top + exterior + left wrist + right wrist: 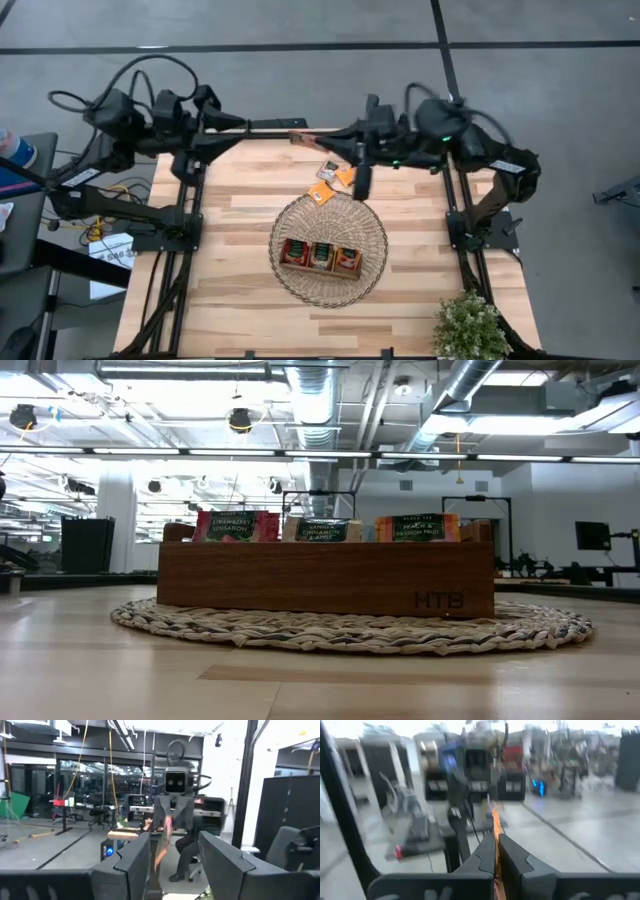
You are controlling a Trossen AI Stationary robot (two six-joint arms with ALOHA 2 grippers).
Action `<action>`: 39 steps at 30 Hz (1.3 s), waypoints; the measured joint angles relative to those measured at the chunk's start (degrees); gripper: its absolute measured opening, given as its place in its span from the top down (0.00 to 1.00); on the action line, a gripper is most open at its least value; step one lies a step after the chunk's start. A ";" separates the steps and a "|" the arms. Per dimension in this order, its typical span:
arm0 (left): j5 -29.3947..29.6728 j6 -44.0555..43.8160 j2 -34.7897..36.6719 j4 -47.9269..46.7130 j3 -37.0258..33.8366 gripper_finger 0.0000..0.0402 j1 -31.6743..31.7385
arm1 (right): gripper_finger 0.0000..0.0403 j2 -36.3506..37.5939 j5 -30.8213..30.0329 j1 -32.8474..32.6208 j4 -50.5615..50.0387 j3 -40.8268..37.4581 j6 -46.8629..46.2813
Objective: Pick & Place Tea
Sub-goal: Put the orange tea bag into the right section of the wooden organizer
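Step in hand, by my reading: hand a picked sachet from the right pincer to the left.

Do it well: keep the grip firm on the thin edge, release only once the left pincer holds the sachet.

Right pincer [495,851]: narrow, pinched on an orange tea sachet [495,822] held edge-on between its fingers. Lifted near the desk's [240,300] far edge.

Loose sachets [328,180] lie just beside that pincer, near the wicker basket [375,225] rim.

Left pincer [172,862]: wide, empty, moving in at the far edge, towards the held sachet.
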State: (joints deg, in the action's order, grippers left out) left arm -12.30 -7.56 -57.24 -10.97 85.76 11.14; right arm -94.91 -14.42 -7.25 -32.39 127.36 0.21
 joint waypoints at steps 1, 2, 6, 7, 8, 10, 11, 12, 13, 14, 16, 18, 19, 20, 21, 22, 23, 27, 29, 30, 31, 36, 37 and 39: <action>-0.44 -0.50 0.47 -0.21 0.00 0.59 0.00 | 1.00 1.33 0.80 0.01 2.19 -1.66 0.00; -0.49 -0.93 0.80 -0.51 0.00 0.59 0.00 | 1.00 2.99 1.64 0.02 4.62 -3.74 0.25; -0.62 -1.80 0.65 -0.56 0.00 0.59 -0.02 | 1.00 10.71 2.56 0.00 15.86 -16.30 1.56; -0.87 -2.26 0.38 -0.49 0.00 0.59 -0.02 | 1.00 12.73 2.58 0.00 19.45 -20.35 1.38; -1.15 -2.64 -0.02 0.00 0.00 0.59 -0.02 | 1.00 14.77 2.70 0.00 24.32 -24.73 0.99; -1.64 -3.74 -0.84 1.59 0.00 0.59 -0.02 | 1.00 18.42 2.72 0.00 35.06 -33.41 0.17; -2.20 -4.26 -1.41 2.93 0.00 0.59 -0.02 | 1.00 19.94 2.87 -0.02 41.28 -37.47 -0.02; -2.73 -4.95 -2.14 4.85 0.00 0.59 -0.02 | 1.00 21.17 3.07 -0.20 47.84 -41.18 -0.03; -2.93 -5.74 -2.98 7.06 0.00 0.59 -0.03 | 1.00 22.13 3.54 -0.39 53.69 -44.43 -0.07; -3.02 -6.70 -3.85 9.07 0.00 0.59 -0.04 | 1.00 22.69 4.30 -0.57 59.92 -47.47 -0.21; -2.92 -8.16 -5.89 13.60 0.00 0.59 -0.04 | 1.00 22.73 5.84 -0.94 70.30 -51.88 -0.64; -2.59 -9.85 -8.03 18.42 0.00 0.59 -0.04 | 1.00 22.37 7.28 -1.37 77.50 -54.62 -1.20; -2.54 -10.83 -9.22 20.65 0.00 0.59 -0.04 | 1.00 21.77 7.64 -1.48 79.43 -55.04 -1.55; -2.49 -12.10 -10.51 23.32 0.00 0.59 -0.04 | 1.00 20.89 7.60 -1.48 81.48 -55.05 -1.69; -2.44 -13.37 -11.62 25.42 0.00 0.59 -0.04 | 1.00 20.43 7.38 -1.41 82.33 -55.13 -1.70; -2.47 -14.68 -12.83 27.03 0.00 0.59 -0.04 | 1.00 19.81 7.31 -1.33 83.58 -55.25 -1.70; -2.47 -15.52 -14.13 28.86 0.01 0.59 -0.04 | 1.00 18.92 7.39 -1.25 85.26 -55.29 -1.71; -2.60 -16.90 -17.98 33.23 0.00 0.59 -0.39 | 1.00 17.88 6.53 -0.40 89.10 -55.28 -2.46; -2.10 -16.08 -19.34 35.94 0.00 0.59 -0.95 | 1.00 17.28 5.24 -0.03 89.50 -55.14 -3.21; -1.69 -15.23 -19.91 37.33 0.00 0.59 -1.30 | 1.00 17.01 4.95 0.09 89.37 -55.15 -3.23; -1.24 -14.07 -20.53 38.59 0.00 0.59 -1.77 | 1.00 16.73 4.88 0.20 89.03 -55.27 -3.26; 1.25 -9.28 -22.71 41.29 0.00 0.59 -3.78 | 1.00 15.85 4.10 1.18 89.85 -55.27 -4.98; 1.86 -8.74 -23.07 41.36 0.00 0.59 -4.06 | 1.00 15.62 4.16 1.41 89.95 -55.26 -5.23; 3.32 -8.56 -23.43 41.19 0.00 0.59 -4.34 | 1.00 15.10 4.16 1.75 90.04 -55.23 -5.90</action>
State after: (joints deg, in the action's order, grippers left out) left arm -8.99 -16.12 -80.68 30.22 85.76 6.79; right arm -79.81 -10.26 -5.50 57.65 72.14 -5.69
